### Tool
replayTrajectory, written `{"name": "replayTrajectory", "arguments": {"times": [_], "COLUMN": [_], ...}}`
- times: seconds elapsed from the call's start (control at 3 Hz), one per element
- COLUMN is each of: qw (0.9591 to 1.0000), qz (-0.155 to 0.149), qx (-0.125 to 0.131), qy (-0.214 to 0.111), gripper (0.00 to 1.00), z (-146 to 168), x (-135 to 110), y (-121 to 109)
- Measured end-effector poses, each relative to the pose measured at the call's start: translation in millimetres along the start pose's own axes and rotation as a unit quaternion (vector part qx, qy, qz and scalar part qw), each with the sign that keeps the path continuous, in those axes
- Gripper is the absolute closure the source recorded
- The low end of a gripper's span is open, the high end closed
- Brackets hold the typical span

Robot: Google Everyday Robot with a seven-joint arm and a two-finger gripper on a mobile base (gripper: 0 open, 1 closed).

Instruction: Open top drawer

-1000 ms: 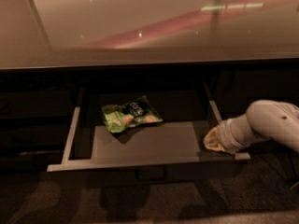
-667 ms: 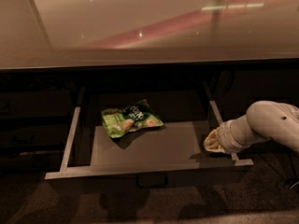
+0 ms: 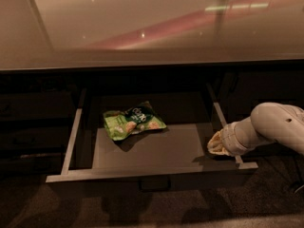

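**Top drawer stands well open, gripper at its right rail**

Camera view: A dim room, with a glossy pale countertop (image 3: 142, 27) filling the upper half above dark cabinet fronts. Below it, the top drawer (image 3: 152, 174) juts far out toward the viewer, showing its pale rim, rails and grey floor. A dark loop handle (image 3: 154, 185) sits at its front centre. A green snack bag (image 3: 134, 121) lies inside, back left. The robot's white arm (image 3: 273, 127) reaches in from the right. Its gripper (image 3: 216, 144) sits against the right rail near the front corner, and I cannot tell whether it is open or closed. The opening looks essentially done, and only drawing the arm clear seems left.
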State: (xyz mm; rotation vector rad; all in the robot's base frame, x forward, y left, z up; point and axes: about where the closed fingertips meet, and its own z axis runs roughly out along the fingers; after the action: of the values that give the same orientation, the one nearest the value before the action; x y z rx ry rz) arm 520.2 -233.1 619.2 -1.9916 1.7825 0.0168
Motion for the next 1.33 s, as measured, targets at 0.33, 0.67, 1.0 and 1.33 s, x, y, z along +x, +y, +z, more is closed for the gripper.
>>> {"name": "replayTrajectory", "arguments": {"times": [0.33, 0.67, 1.0, 1.33], "qw": [1.0, 1.0, 1.0, 1.0], "qz": [0.0, 0.0, 0.0, 0.0], "qx": [0.0, 0.0, 0.0, 0.0], "qy": [0.0, 0.0, 0.0, 0.0], "gripper": [0.34, 0.11, 0.15, 0.38], "z": [0.0, 0.1, 0.1, 0.1], "x": [0.0, 0.0, 0.0, 0.0], "y": [0.0, 0.0, 0.0, 0.1]}}
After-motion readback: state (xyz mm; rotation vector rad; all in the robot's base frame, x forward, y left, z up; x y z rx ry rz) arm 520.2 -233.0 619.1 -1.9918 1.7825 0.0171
